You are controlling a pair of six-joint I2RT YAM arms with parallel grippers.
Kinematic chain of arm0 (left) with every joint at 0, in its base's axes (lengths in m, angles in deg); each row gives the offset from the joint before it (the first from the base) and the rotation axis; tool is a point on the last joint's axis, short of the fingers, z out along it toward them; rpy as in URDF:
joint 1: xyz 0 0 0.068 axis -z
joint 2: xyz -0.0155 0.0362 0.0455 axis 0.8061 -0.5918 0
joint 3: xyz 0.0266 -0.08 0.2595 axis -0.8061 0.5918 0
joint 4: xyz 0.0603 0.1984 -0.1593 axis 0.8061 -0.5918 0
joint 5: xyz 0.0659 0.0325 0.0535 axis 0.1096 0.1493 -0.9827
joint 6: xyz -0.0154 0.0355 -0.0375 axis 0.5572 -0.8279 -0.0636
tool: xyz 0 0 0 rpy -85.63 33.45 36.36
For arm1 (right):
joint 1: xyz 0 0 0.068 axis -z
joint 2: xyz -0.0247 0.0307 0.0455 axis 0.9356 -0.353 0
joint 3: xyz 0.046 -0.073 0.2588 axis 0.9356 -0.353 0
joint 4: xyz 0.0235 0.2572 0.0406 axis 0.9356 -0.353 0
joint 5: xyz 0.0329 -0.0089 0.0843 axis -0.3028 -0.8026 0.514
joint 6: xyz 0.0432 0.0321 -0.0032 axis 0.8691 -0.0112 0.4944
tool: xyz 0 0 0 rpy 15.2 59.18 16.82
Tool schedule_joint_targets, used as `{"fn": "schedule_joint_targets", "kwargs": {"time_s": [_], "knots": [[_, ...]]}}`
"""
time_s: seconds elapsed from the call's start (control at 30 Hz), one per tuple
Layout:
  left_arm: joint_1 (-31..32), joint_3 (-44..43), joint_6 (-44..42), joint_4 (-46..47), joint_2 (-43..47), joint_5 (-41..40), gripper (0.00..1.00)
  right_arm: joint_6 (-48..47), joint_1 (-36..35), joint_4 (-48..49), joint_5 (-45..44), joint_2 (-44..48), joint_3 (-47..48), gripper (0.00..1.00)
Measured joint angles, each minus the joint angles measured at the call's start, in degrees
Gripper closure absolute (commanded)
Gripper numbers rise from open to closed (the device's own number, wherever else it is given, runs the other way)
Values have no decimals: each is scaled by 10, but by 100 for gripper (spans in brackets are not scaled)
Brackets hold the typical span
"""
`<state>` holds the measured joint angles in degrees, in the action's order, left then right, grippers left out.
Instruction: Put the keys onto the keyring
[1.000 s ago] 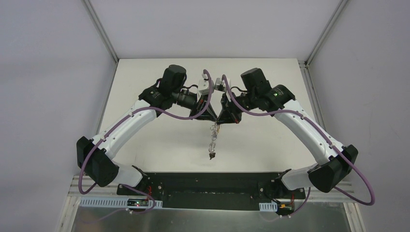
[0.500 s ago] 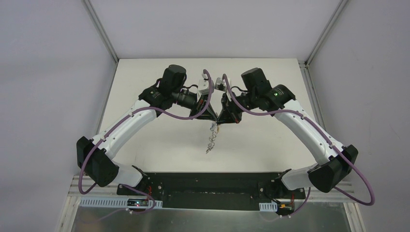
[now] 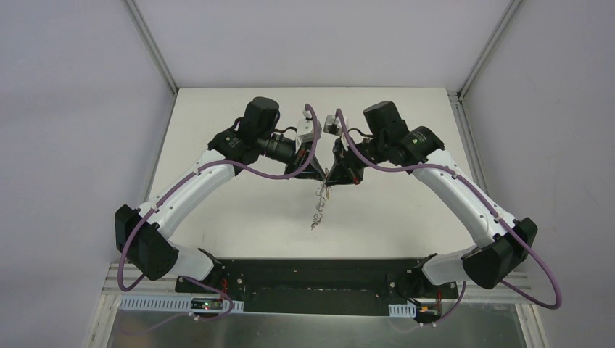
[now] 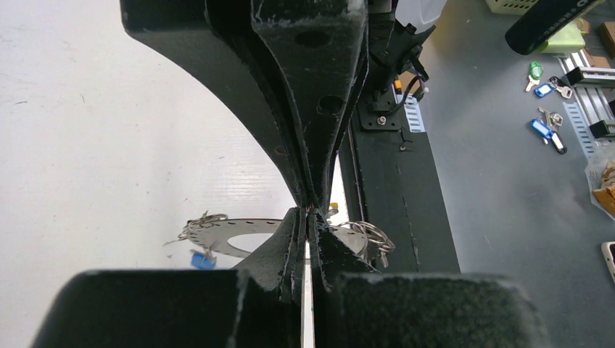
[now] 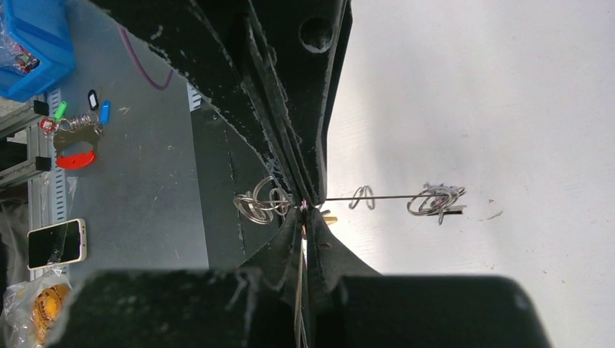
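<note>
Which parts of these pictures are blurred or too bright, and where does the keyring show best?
Left wrist view: the left hand is dark and soft near the lens, the table nearly washed out, the keyring fairly sharp, face showing. Right wrist view: the keyring is only a thin edge-on line. Top view: even light, keyring too small for detail.

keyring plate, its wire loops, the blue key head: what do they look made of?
keyring: flat grey sheet metal, dull finish; punched holes along its rim, hairline-thin edge-on in the right wrist view.
wire loops: bright, shiny wire, likely steel; they glint.
blue key head: probably plastic, from its flat saturated colour; too small to be sure.
</note>
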<state>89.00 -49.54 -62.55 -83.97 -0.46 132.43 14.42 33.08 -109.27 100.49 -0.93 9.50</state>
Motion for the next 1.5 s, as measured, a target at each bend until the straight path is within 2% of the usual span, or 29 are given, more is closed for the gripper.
{"fn": "schedule_joint_targets", "kwargs": {"time_s": [0.13, 0.33, 0.47, 0.77, 0.93, 1.2, 1.5], "knots": [[0, 0, 2, 1, 0, 0, 100, 1, 1, 0, 2, 0, 0, 100], [0, 3, 31, 22, 0, 1, 100, 5, 9, 12, 5, 9, -9, 80], [-2, 10, 80, 61, 0, 16, 100, 16, 37, 37, 24, 35, -33, 70], [-12, 52, 246, 235, 0, 49, 100, 48, 93, 92, 78, 98, -74, 67], [-12, 55, 288, 275, 0, 50, 100, 63, 115, 110, 110, 103, -87, 65], [-13, 18, 290, 226, 0, 49, 100, 79, 232, 146, 122, 143, -136, 57], [-17, -59, 273, 128, -19, 49, 100, 76, 261, 169, 100, 191, -228, 53]]}}
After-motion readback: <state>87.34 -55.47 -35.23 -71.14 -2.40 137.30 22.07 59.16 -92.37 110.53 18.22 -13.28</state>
